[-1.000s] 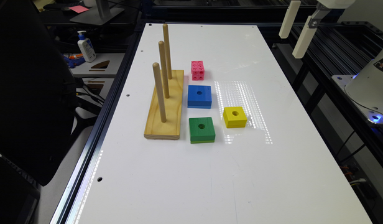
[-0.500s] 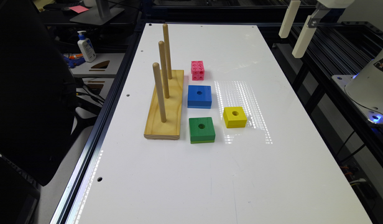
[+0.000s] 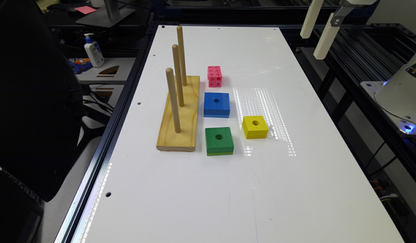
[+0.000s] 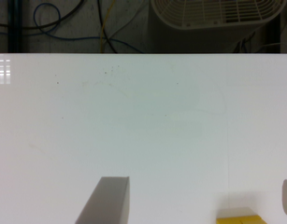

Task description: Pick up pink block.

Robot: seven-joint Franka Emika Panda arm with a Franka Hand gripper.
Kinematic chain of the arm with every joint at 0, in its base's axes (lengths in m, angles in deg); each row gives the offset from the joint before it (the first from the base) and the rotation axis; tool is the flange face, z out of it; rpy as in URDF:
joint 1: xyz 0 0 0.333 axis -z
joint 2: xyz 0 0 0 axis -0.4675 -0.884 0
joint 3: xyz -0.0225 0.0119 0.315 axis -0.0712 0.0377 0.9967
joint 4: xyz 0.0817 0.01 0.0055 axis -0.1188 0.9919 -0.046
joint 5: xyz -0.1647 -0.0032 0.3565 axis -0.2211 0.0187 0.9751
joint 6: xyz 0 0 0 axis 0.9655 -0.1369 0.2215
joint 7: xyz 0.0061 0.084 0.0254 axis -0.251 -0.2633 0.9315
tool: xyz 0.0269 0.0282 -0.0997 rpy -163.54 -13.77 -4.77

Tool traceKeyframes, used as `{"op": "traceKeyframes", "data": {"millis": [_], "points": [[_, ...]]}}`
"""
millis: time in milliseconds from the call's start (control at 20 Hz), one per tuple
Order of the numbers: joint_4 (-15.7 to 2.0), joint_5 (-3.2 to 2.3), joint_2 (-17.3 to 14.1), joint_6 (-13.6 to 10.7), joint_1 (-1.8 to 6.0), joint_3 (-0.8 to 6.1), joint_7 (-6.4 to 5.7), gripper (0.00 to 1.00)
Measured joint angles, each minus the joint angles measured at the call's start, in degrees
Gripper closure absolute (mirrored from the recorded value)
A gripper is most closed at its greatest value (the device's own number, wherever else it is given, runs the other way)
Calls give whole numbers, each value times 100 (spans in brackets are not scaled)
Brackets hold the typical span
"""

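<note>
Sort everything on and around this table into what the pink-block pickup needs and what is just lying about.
Needed for the job:
- pink block
- gripper, fingers apart

Just lying about:
- blue block
- green block
- yellow block
- wooden peg stand
- pump bottle off the table

Pink block (image 3: 214,76), white table (image 3: 262,189)
</note>
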State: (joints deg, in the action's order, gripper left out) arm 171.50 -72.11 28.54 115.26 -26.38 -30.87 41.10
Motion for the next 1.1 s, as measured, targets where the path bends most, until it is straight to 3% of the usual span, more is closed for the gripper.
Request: {"op": "traceKeyframes", "data": {"millis": [300,600,750,950,1100], "points": [[-251,-6,-351,224,129,0,91,0],[-779,-16,-1065,377,249,0,173,0],[-1000,-47,-1341,391,298,-1,183,0],[-1178,-89,-1550,391,359,-1,196,0],[-1250,-103,-1625,391,466,-6,298,0]]}}
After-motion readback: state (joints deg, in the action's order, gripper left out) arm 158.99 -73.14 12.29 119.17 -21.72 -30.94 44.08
